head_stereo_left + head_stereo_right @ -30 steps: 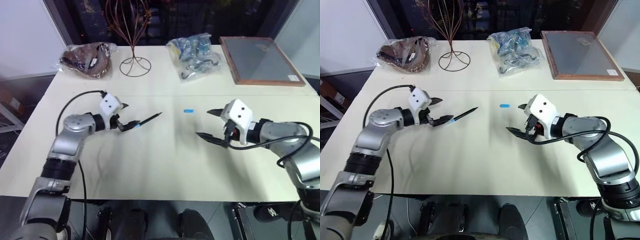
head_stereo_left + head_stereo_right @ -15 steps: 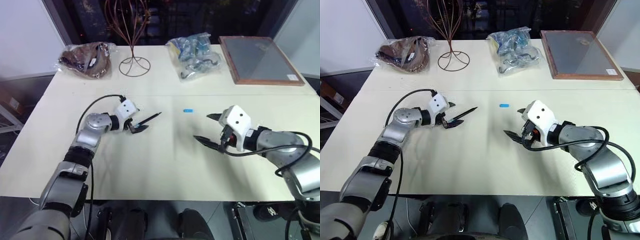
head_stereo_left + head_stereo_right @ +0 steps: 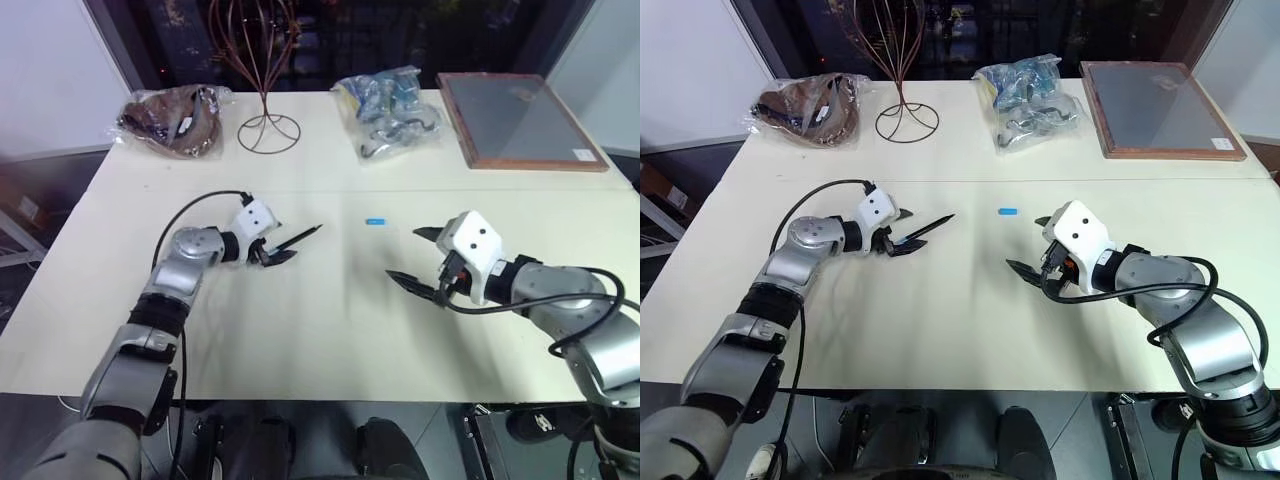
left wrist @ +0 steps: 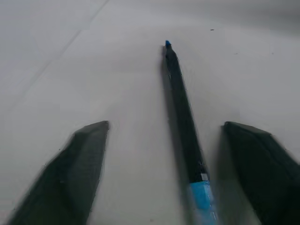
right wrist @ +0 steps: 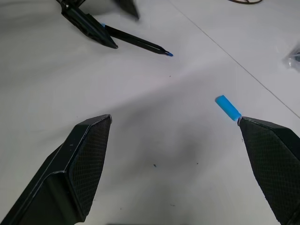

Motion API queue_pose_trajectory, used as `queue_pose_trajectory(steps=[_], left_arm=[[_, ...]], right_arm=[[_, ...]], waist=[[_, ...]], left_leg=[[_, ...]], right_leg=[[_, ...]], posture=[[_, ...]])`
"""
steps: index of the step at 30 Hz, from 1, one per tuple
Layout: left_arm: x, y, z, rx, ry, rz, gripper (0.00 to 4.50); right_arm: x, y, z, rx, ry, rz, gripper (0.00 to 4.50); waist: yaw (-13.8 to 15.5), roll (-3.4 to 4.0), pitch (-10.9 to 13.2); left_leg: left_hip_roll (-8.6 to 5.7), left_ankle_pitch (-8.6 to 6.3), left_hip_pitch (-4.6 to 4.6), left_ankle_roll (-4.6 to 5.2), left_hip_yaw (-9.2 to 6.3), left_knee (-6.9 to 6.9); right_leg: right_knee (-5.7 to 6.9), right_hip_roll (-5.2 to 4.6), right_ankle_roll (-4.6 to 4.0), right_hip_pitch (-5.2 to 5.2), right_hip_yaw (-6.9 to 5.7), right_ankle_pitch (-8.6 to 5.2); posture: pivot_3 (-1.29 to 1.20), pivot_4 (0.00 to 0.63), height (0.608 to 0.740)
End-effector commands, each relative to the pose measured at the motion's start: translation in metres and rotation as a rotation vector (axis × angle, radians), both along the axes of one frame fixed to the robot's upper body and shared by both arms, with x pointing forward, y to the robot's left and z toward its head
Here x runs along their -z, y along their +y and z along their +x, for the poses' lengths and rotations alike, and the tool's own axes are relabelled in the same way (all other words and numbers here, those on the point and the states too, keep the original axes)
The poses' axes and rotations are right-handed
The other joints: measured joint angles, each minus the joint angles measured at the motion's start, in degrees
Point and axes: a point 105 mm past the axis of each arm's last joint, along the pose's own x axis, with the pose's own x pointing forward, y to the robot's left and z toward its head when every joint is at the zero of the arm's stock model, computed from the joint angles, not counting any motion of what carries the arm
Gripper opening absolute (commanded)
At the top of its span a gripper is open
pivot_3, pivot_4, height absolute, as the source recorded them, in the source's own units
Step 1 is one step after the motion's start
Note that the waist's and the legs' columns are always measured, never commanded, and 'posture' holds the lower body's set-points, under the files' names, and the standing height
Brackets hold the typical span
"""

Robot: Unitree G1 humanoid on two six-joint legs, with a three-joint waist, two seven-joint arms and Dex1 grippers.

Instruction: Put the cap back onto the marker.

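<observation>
Black marker (image 4: 183, 126) lies lengthwise between the parted left gripper (image 3: 276, 251) fingers; right gripper (image 3: 418, 258), spread, hovers short of the cap (image 5: 228, 107).

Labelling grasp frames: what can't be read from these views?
- Left wrist view: the marker lies between the left end effector fingers with a gap on each side; its blue rear end is cut off by the picture edge.
- Right wrist view: one end of the cap is hidden behind a finger of the right end effector.
- Eye views: contents of the plastic bag are too small.
</observation>
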Motion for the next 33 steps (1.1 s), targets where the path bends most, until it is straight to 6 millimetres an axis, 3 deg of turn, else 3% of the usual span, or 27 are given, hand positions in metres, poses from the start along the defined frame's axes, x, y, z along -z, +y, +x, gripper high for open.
queue_pose_trajectory(steps=[1, 5, 14, 18, 25, 33], left_arm=[[0.016, 0.01, -0.009, -0.03, 0.102, -0.003, 2.16], [0.023, 0.012, -0.015, -0.034, 0.117, 0.008, 0.09], [0.022, 0.013, -0.018, -0.033, 0.101, 0.012, 0.03], [0.005, 0.013, -0.017, -0.016, 0.035, -0.005, 0.03], [-0.037, 0.016, -0.02, 0.014, -0.112, -0.014, 0.03], [-0.07, 0.026, -0.044, -0.018, -0.192, -0.054, 0.03]], right_arm=[[-0.01, 0.004, 0.0, -0.024, -0.045, 0.007, 4.5], [-0.01, 0.004, 0.001, -0.03, -0.045, 0.002, 4.5], [-0.012, 0.004, 0.003, -0.04, -0.047, -0.005, 4.5], [-0.016, 0.007, 0.009, -0.052, -0.071, -0.018, 4.5], [-0.022, 0.018, 0.045, -0.097, -0.095, -0.052, 4.5], [-0.013, 0.033, 0.093, -0.207, -0.077, -0.132, 4.5]], waist=[[-0.1, 0.0, 0.0], [-0.2, 0.0, 0.0], [-1.0, 0.01, 0.0], [-1.3, 0.01, 0.0], [-1.3, 0.01, 0.0], [-1.4, 0.01, 0.0]], left_leg=[[0.01, 0.0, 0.01, 0.0, 0.0, 0.0], [0.02, 0.0, 0.11, 0.0, 0.01, -0.02], [0.04, 0.0, 0.2, 0.0, 0.01, -0.07], [0.04, 0.0, 0.2, 0.0, 0.02, -0.08], [0.09, 0.0, 0.17, 0.0, 0.01, -0.11], [0.08, 0.0, 0.09, 0.0, -0.01, -0.12]], right_leg=[[0.0, 0.01, 0.0, 0.0, 0.0, 0.0], [0.0, 0.01, 0.0, 0.05, 0.02, 0.0], [0.0, 0.03, 0.0, 0.1, 0.04, 0.0], [0.0, 0.04, 0.0, 0.1, 0.04, 0.0], [0.0, 0.07, 0.0, 0.02, 0.05, 0.0], [-0.01, -0.1, 0.0, -0.04, 0.06, 0.0]], posture=[[0.0, 0.15, 0.74], [0.0, 0.15, 0.74], [0.0, 0.15, 0.74], [0.0, 0.15, 0.74], [0.0, 0.15, 0.74], [0.0, 0.15, 0.74]])
